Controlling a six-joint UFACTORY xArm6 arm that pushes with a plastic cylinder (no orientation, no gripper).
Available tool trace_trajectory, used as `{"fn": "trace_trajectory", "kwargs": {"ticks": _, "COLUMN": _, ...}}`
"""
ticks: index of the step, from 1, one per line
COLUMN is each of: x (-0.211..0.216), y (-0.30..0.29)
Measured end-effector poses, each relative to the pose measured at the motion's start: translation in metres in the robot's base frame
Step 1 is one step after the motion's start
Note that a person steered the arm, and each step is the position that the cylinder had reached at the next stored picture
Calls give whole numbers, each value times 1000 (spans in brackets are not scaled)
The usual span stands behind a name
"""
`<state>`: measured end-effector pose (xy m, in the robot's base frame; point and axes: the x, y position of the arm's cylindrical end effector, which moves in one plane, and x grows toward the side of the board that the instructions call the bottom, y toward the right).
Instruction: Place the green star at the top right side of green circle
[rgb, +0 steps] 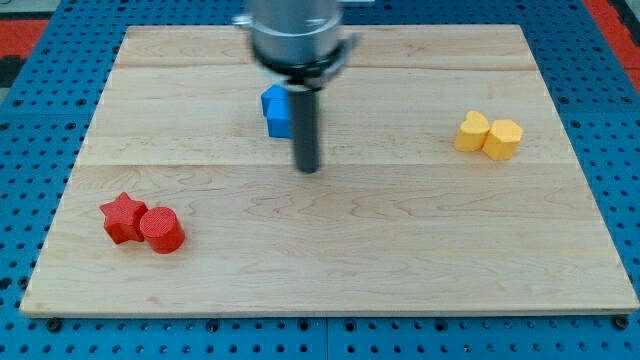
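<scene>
Six blocks on show, plus a sliver of green. Biggest thing first: wooden board (400, 260), filling nearly the whole view, lying flat under my tip (308, 168). Next down in size: grey arm housing (296, 35), straight up the view from my tip and covering a patch of the board's top edge.

Then the blocks. Yellow pair (488, 135) well off to the view's right of my tip and a touch higher, pressed together, one looking like a heart. Red star (122, 217) and red cylinder (161, 229) well off to the view's left of my tip and lower, also touching. Probably just parked in pairs, out of the way. Two blue blocks just up and left of my tip, partly hidden by the rod, shapes hard to call; touching the rod or not, can't tell.

As for the tool: bare rod, nothing to open or close, holding nothing, down at board height.

Only a green edge just right of the rod, above my tip, could be the green star or green circle. The rest maybe hidden behind the arm, maybe out of view. So no way to place either relative to my tip.
</scene>
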<state>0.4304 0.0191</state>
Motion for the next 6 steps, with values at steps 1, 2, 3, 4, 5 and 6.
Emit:
{"fn": "trace_trajectory", "kwargs": {"ticks": 1, "x": -115, "y": 34}}
{"fn": "trace_trajectory", "kwargs": {"ticks": 2, "x": -200, "y": 8}}
{"fn": "trace_trajectory", "kwargs": {"ticks": 3, "x": -238, "y": -73}}
{"fn": "trace_trajectory", "kwargs": {"ticks": 4, "x": -234, "y": -91}}
{"fn": "trace_trajectory", "kwargs": {"ticks": 5, "x": -205, "y": -125}}
{"fn": "trace_trajectory", "kwargs": {"ticks": 6, "x": -186, "y": -140}}
